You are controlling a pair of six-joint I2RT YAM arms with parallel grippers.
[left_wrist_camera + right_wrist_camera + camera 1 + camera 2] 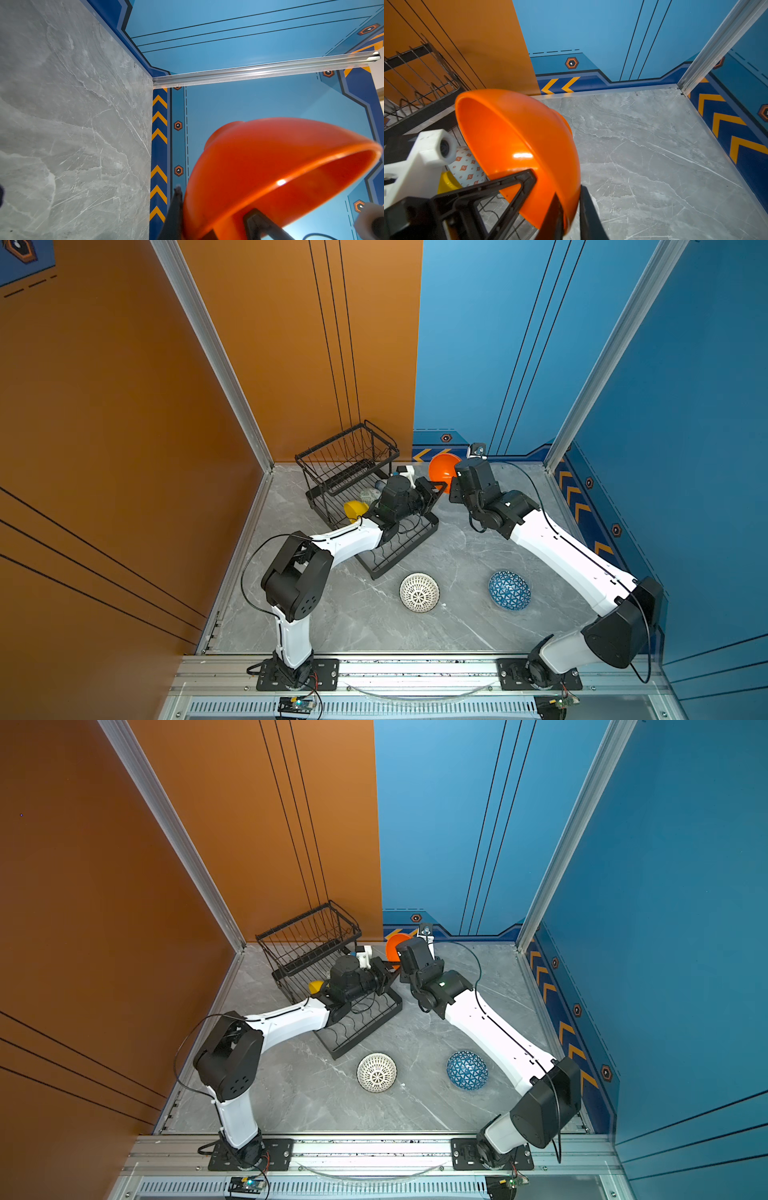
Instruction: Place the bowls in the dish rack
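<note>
**Claw state**
- Left claw (216,203): jaws closed together on the rim of the orange bowl (270,166), with one finger on each side of the wall.
- Right claw (570,193): jaws clamped on the same rim, one finger inside the wall and one outside. It grips just beside the left claw.

**Bowl position**
- In both top views the orange bowl (442,466) sits at frame centre. It is off the counter (457,626) and directly above the point where the two claws meet.
- The bowl is tilted on edge, with its opening turned toward the dish rack (349,456) just to its left.

**Other bowls**
- The yellow bowl (355,509) and a pale patterned bowl (467,166) stand in the rack's lower tray.
- The white lattice bowl (419,592) and the blue triangle bowl (509,590) lie right side up on the counter at lower centre, well apart from both claws.
</note>
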